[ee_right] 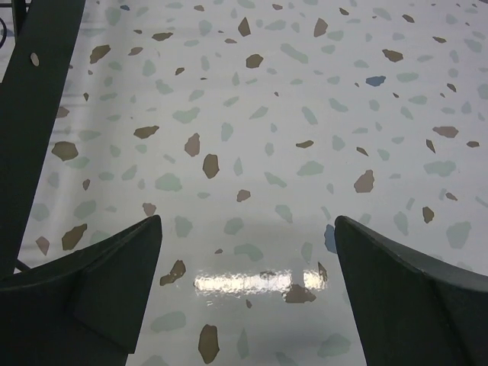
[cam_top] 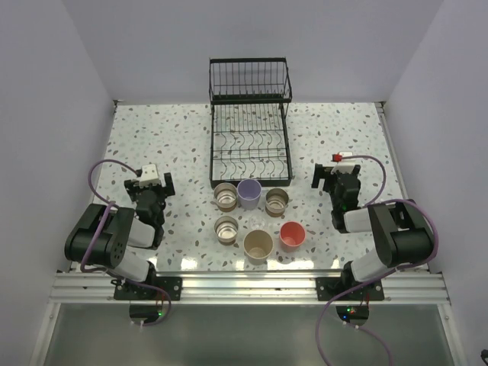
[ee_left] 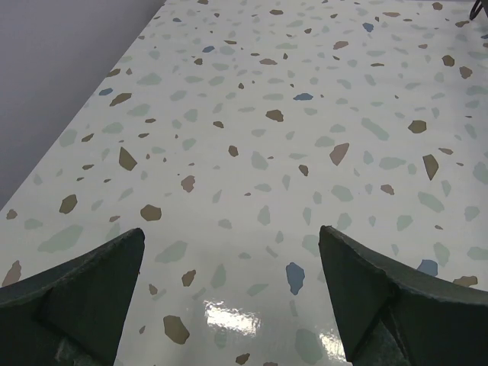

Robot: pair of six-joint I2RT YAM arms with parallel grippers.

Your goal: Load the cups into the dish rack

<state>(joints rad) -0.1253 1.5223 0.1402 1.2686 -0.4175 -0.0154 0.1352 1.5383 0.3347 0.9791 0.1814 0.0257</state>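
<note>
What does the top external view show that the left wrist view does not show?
Only the top external view: seven cups, one a lavender cup, before the dish rack with no cup in it, plus the left arm and right arm. Only the left wrist view: its jaws close up, wide apart, nothing between. Both: the speckled table.

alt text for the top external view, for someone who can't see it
Seven cups stand clustered on a speckled table just in front of an empty black wire dish rack. The left gripper and right gripper rest open on either side, holding nothing.
</note>
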